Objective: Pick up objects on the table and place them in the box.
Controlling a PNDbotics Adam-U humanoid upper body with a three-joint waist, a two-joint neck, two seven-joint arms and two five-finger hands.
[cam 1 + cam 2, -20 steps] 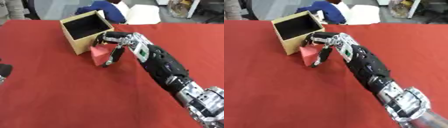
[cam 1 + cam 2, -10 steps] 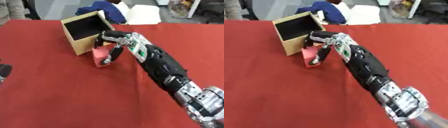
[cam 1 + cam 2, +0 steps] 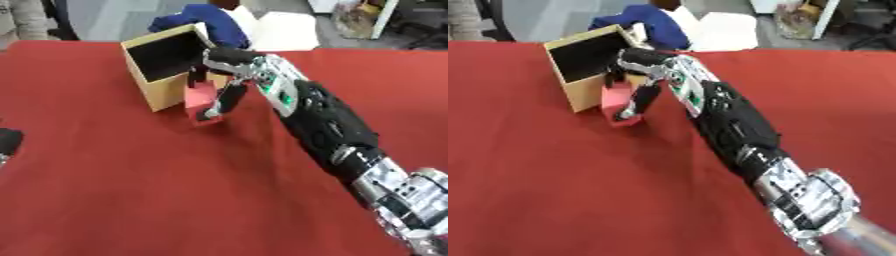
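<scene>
Right hand [image 3: 229, 65] curled round pink block [image 3: 201, 102], thumb on near face. Block now raised beside box [image 3: 150, 87] front wall near surface's far edge; earlier was lower. Lift into box pending.

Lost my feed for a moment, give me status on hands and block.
Right hand fingers curled round the pink block, beside the box wall. Block not in the box yet. Left hand at left edge, fingers unclear. Nothing blocking the box opening.
</scene>
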